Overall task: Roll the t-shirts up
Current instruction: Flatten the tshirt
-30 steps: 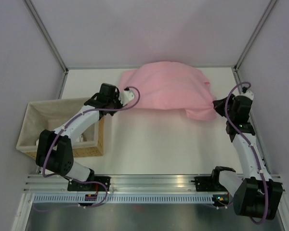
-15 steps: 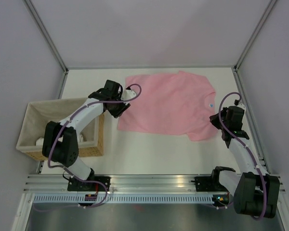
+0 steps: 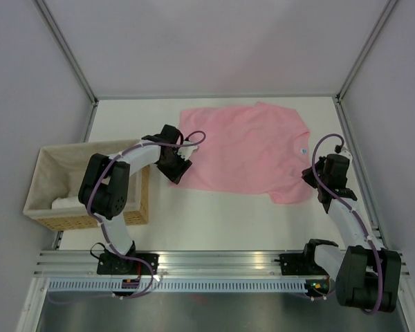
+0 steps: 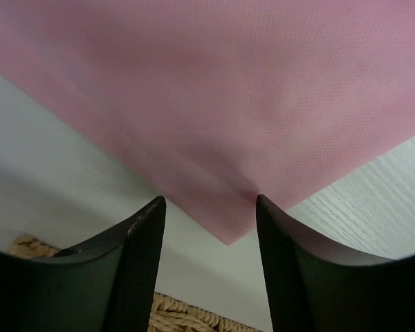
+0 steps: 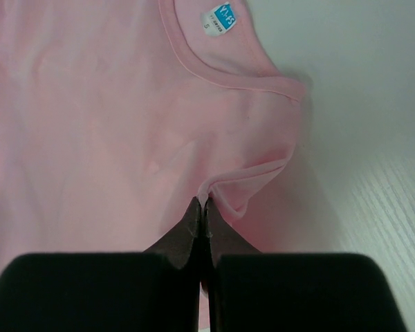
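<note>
A light-pink t-shirt (image 3: 242,149) lies spread flat on the white table, neck to the right. My left gripper (image 3: 176,170) stands open at the shirt's near-left hem corner. In the left wrist view the corner (image 4: 229,232) lies on the table between the spread fingers of the left gripper (image 4: 209,200), and nothing is gripped. My right gripper (image 3: 311,177) sits at the near-right sleeve. The right wrist view shows that gripper (image 5: 203,202) shut on a pinched fold of the t-shirt's (image 5: 90,104) sleeve hem, below the collar with its small neck label (image 5: 221,15).
A wicker basket (image 3: 90,146) with a cloth lining stands left of the shirt, beside the left arm; its woven rim (image 4: 187,315) shows under the left fingers. Grey walls and metal posts close in the table at the back and sides.
The shirt went from a raised bunch to lying flat. My left gripper opened, let go of the hem corner and drew nearer. My right gripper came down, still pinching the sleeve.
</note>
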